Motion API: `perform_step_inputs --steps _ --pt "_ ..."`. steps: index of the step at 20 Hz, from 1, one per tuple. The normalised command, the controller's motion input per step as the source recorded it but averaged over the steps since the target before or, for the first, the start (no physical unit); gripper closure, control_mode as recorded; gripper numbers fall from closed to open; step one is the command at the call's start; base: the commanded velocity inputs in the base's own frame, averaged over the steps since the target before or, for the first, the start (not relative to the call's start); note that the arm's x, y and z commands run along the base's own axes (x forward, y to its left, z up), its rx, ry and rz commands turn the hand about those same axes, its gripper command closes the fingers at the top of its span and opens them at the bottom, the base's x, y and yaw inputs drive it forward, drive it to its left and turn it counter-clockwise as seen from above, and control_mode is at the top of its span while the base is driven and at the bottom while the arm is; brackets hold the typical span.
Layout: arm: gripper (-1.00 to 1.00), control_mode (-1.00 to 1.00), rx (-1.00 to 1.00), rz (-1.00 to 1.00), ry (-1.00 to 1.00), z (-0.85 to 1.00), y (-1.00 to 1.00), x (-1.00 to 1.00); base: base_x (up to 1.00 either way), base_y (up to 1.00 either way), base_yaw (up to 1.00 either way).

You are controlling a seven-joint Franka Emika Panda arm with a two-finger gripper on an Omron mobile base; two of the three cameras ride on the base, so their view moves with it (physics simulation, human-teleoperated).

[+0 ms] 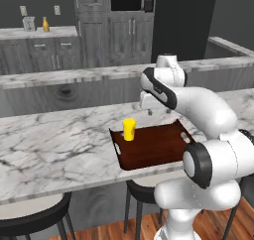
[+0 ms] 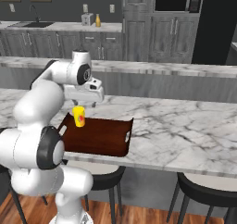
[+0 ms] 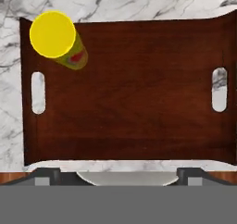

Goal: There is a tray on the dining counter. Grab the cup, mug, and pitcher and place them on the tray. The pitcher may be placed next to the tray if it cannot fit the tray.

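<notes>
Saw the cup [image 1: 129, 129] standing upright on the tray [image 1: 158, 150], tucked into the far corner at the robot's left, by one of the cut-out handles; looked bright yellow from the top in the hand view [image 3: 53, 34], with the red mark showing on its side; same red mark facing the right base view [image 2: 79, 116]. Found the tray lying flat on the dining counter [image 1: 49, 145], close to the near edge, dark reddish-brown with white slots at both short ends [image 3: 139, 102]; rest of the tray floor bare, just wood grain. Spotted the gripper [image 1: 158, 112] hanging above the middle to near part of the tray, higher than the cup and apart from it, not touching anything; fingers spread wide, nothing between them, pointing straight down over the tray [image 2: 85, 103]. Noticed dark round stools [image 2: 203, 190] tucked under the counter; wood floor below. Way back on the far worktop, caught the pitcher [image 1: 45, 24] standing next to a grey toaster [image 1: 29, 23], well apart from the tray; same pair visible in the right base view too, pitcher [image 2: 97, 21] just right of the toaster [image 2: 86, 19]. Couldn't make out a teal mug anywhere, too small or hidden.
</notes>
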Motion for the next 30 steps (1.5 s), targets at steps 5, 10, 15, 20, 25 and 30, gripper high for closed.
perform_step_inputs --steps 5,10,15,20,25,30 --pt "-1.00 -1.00 -0.11 0.00 -0.04 0.29 -0.04 -0.92 0.00 0.00 0.00" --pt "-1.00 -1.00 -0.08 0.00 -0.15 0.49 0.00 -0.91 0.00 0.00 0.00" --pt "-1.00 -1.00 0.03 0.00 0.00 0.65 0.00 -0.37 0.00 0.00 0.00" --pt "-1.00 -1.00 0.06 0.00 -0.03 0.53 0.00 -0.37 0.00 0.00 0.00" --pt "-1.00 -1.00 0.05 0.00 -0.05 0.45 0.00 -0.44 0.00 0.00 0.00" --pt "-1.00 -1.00 0.02 0.00 -0.10 0.20 -0.04 -0.63 0.00 0.00 0.00"
